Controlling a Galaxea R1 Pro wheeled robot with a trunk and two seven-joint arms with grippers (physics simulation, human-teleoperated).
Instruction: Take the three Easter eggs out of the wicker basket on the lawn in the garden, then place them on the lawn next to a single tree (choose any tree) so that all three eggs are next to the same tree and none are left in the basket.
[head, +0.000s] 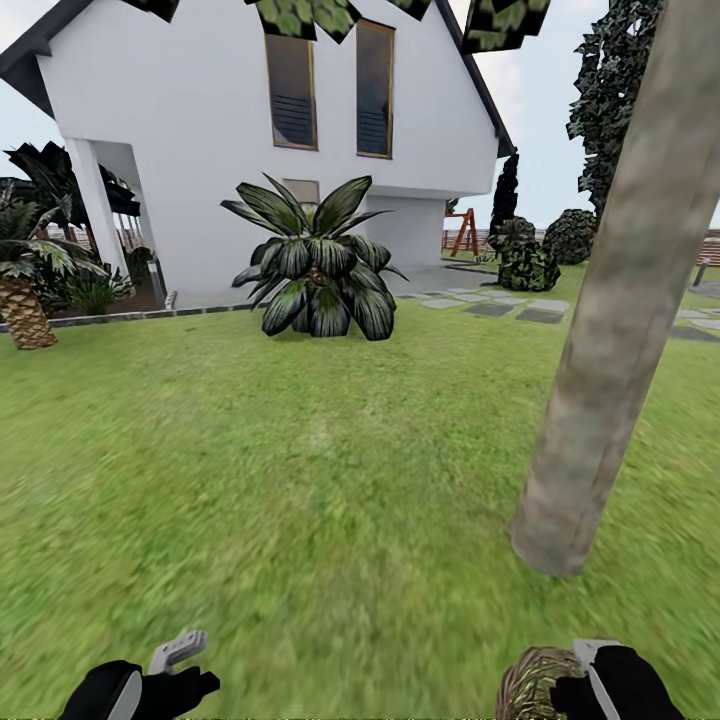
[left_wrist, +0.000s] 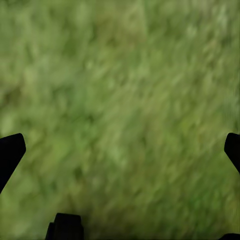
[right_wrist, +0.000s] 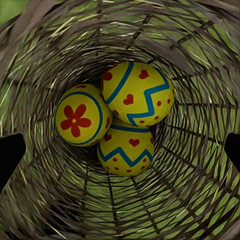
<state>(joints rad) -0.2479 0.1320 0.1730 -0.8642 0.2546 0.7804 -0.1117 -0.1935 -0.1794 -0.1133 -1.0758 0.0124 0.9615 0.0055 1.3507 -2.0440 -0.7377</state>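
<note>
Three Easter eggs (right_wrist: 116, 117) lay clustered at the bottom of the wicker basket (right_wrist: 200, 200), touching one another, none yet taken out. In the head view the basket (head: 530, 685) sat at the lower edge of the picture, right against the right gripper (head: 600, 680), with the tree (head: 615, 300) rising from the lawn (head: 300, 450) just ahead of it. The basket appeared to have been brought close to that trunk so that the eggs need only a short move onto the grass beside it.

The right wrist camera looked straight down into the basket, with dark fingers (right_wrist: 11, 157) at either edge of the picture, well apart and gripping nothing that showed; whether they straddled the rim could not be told. The left gripper (head: 180, 655) hovered over bare grass, its fingers (left_wrist: 10, 155) likewise spread wide and empty, probably kept free for lifting out the eggs.

Much was cut off: both arms and most of the basket fell below the head view's edge, so how the basket rested or was held stayed unclear. Most of the tree's canopy was out of frame, and the grass under the left wrist was blurred.
</note>
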